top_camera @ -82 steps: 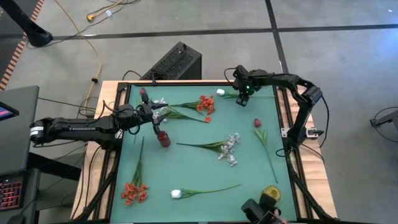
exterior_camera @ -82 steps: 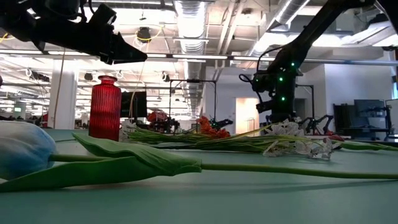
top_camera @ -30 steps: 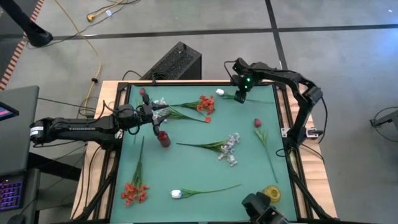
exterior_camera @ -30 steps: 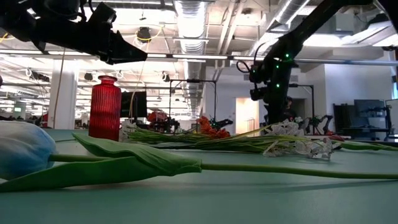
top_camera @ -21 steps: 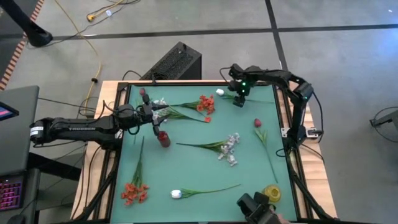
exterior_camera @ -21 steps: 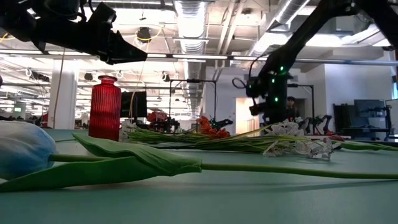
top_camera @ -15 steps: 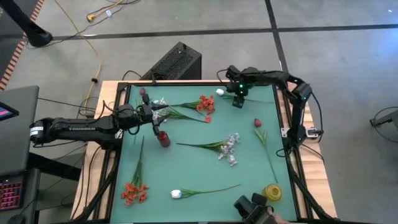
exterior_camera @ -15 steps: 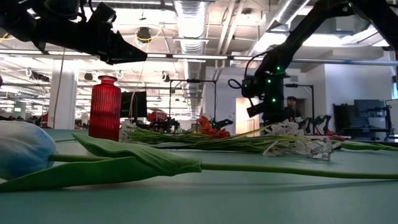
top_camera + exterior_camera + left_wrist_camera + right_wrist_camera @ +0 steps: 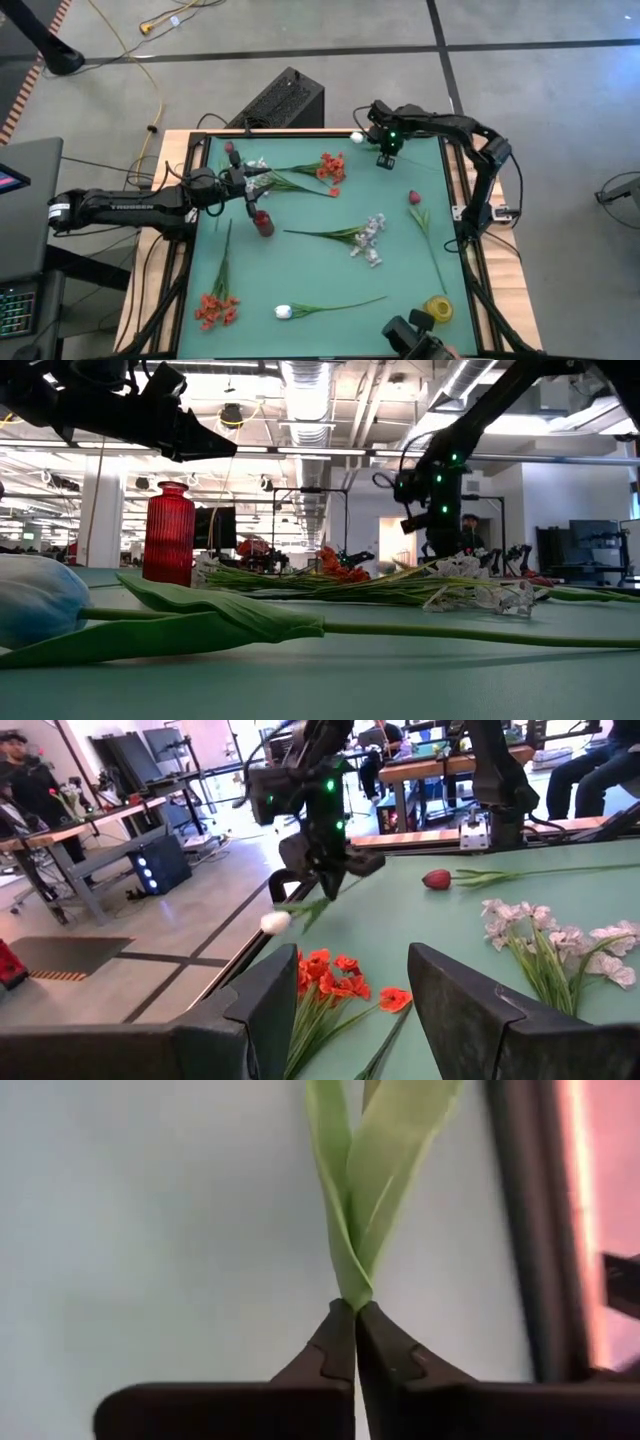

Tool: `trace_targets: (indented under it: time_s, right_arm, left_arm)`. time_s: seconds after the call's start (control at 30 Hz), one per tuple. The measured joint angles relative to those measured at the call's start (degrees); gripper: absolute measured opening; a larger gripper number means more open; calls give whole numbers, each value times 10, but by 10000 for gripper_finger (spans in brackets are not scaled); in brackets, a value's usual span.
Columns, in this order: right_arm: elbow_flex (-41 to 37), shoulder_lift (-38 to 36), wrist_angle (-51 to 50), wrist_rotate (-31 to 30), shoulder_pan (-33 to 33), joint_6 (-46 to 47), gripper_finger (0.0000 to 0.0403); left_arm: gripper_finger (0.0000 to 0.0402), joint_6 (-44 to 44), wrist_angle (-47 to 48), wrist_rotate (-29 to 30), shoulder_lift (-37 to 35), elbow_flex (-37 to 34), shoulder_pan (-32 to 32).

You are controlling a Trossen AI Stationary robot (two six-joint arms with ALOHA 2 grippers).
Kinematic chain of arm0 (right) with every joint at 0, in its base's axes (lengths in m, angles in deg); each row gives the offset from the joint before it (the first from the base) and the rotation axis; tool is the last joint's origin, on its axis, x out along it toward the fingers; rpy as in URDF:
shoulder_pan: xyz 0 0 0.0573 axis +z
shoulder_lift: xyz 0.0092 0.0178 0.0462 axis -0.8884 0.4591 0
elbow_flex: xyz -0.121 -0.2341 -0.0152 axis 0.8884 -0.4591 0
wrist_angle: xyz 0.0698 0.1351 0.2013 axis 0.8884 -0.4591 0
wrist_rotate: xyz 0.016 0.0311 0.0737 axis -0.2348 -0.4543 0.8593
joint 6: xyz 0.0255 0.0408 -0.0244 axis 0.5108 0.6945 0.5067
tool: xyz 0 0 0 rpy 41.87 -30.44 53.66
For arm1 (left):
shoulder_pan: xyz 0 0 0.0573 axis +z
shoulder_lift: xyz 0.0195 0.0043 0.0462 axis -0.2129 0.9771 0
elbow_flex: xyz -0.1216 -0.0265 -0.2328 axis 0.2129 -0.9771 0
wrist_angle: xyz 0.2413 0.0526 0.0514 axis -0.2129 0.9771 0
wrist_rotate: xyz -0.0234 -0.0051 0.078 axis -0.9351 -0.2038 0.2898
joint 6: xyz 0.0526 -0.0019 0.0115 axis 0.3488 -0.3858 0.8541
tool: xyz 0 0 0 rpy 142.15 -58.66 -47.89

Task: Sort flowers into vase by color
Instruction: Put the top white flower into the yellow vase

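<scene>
Lifted off the mat since a second ago: white bud [image 9: 356, 137], now at 12 o'clock over the table's [image 9: 320, 270] far edge.
Pinched at the stem by right gripper [image 9: 384, 160], jaws pressed together on green leaves [image 9: 352, 1200]. Left gripper [image 9: 252, 186] spread, hovering near red vase [image 9: 263, 222] at 10 o'clock. Likely next: carry bud to a vase.

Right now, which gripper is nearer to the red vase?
Left. The left gripper hangs open just above the red vase. The right gripper is far off at the back edge, shut on a white flower.
</scene>
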Motion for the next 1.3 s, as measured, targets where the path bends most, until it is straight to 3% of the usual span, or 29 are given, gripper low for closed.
trace_targets:
  time_s: [0.13, 0.37, 0.43, 0.57, 0.7, 0.8, 0.93, 1.13, 1.3]
  right_arm:
    - [0, -67, 1, 43, 0, 19, 14]
    - [0, -218, 34, 288, 11, 117, 14]
    - [0, -257, 42, 331, 28, 145, 14]
    - [0, -331, 38, 347, 104, 186, 15]
    - [-13, -404, 53, 347, 222, 215, 16]
    - [-68, -472, 133, 302, 323, 263, 16]
    - [-163, -560, 235, 180, 452, 352, 17]
    - [-230, -643, 255, -14, 626, 474, 17]
    - [-250, -667, 278, -122, 769, 495, 18]
  left_arm:
    - [180, 8, 0, 0, 0, 0, 0]
    - [180, 13, -10, 0, 0, 4, 0]
    - [180, 13, -8, -4, 0, 8, 0]
    - [180, 13, -6, -13, 0, 10, 0]
    - [180, 10, -7, -15, 0, 10, 0]
    - [180, 9, -9, -15, 0, 10, 0]
    - [180, 4, -13, -16, 0, 10, 0]
    - [180, 4, -23, -16, 0, 10, 0]
    - [180, 3, -33, -16, 0, 10, 0]
